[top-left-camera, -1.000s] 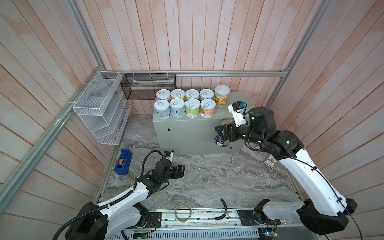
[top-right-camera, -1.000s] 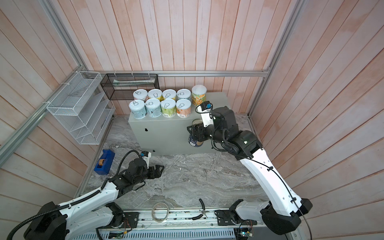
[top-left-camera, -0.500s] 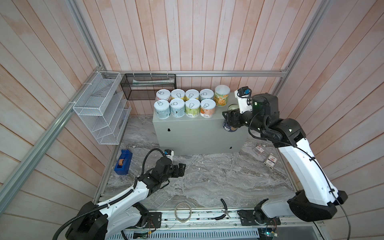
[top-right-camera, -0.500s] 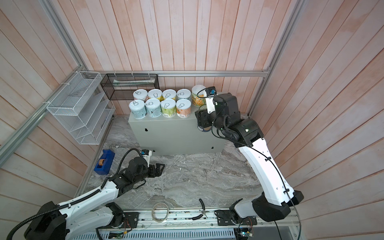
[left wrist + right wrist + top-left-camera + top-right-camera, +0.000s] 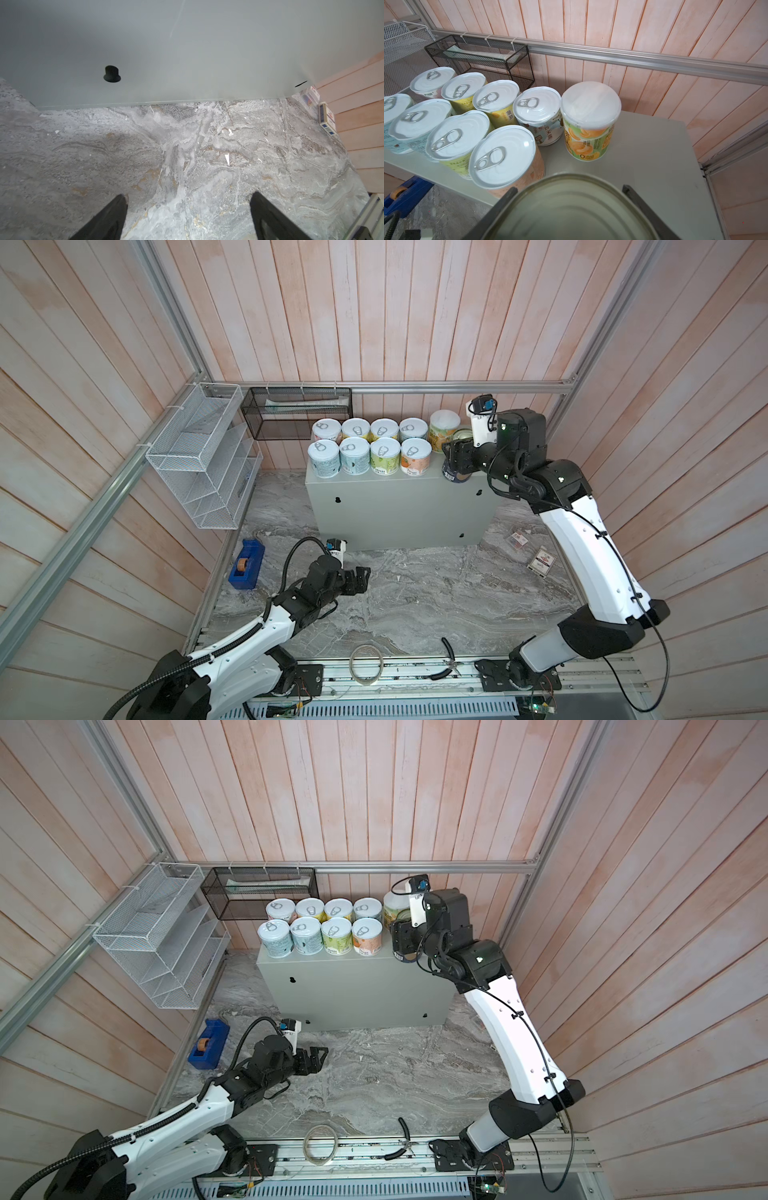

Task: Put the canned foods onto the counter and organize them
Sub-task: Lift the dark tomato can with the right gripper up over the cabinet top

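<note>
right gripper (image 5: 456,456) is clamped on the tall dark navy can (image 5: 455,477), holding it at the front right edge of the counter (image 5: 395,502). can't tell if its base touches the top yet. eight short pull-tab cans (image 5: 370,450) stand up there in two tidy rows of four, and the white-lidded can (image 5: 589,120) closes the back row, so i'd say this is the placing step for the last one.

next move calls for bringing it in over the bare top, into the gap in front of the white-lidded one, then setting it flat before letting go. the tight bit is the orange-label can (image 5: 502,158) just beside it, easy to nudge.

left gripper (image 5: 187,207) is wide open and empty, low over the marble surface (image 5: 187,145), well apart from all that. a blue tape dispenser (image 5: 246,564), a tape roll ring (image 5: 365,664) and some small boxes (image 5: 540,562) lie around, none in the path.
</note>
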Available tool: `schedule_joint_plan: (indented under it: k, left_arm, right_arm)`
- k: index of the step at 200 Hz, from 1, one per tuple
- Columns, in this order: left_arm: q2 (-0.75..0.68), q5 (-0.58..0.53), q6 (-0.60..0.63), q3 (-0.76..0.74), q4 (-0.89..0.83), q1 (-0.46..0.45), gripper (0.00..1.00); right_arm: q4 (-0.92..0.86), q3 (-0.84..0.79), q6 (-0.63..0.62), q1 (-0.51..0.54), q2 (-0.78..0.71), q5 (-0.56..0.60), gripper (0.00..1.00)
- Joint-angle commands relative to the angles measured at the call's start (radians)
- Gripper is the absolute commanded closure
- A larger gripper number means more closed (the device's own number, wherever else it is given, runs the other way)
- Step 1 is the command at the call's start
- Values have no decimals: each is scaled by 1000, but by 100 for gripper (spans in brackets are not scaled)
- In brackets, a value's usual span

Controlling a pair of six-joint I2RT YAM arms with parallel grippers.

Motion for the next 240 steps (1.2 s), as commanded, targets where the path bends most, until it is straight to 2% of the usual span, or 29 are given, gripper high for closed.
schedule_joint_plan:
  k: [1, 54, 99, 155, 165, 174, 198, 224, 240]
  left_arm:
    - [-10, -23, 11, -9, 16, 8, 5]
    - [6, -23, 17, -8, 19, 15, 5]
    - [15, -19, 16, -9, 31, 22, 5]
    - [29, -16, 18, -6, 37, 26, 5]
    - [29, -14, 19, -6, 37, 27, 5]
    - [29, -14, 19, -6, 37, 27, 5]
    - [29, -14, 19, -8, 37, 29, 5]
    - [30, -15, 19, -8, 39, 31, 5]
    - [29, -14, 19, -8, 39, 32, 5]
  right_arm:
    - [102, 60, 0, -26, 18, -51, 100]
    - [117, 86, 10, -51, 58, -84, 100]
    - [85, 132, 11, -51, 106, -60, 99]
    - [55, 184, 4, -52, 151, -41, 60]
    - [58, 188, 4, -51, 153, -41, 38]
    - [59, 191, 5, -51, 153, -43, 27]
    - [62, 199, 5, -51, 156, -52, 16]
    - [68, 206, 6, -51, 157, -57, 9]
    - [68, 217, 6, -51, 160, -56, 9]
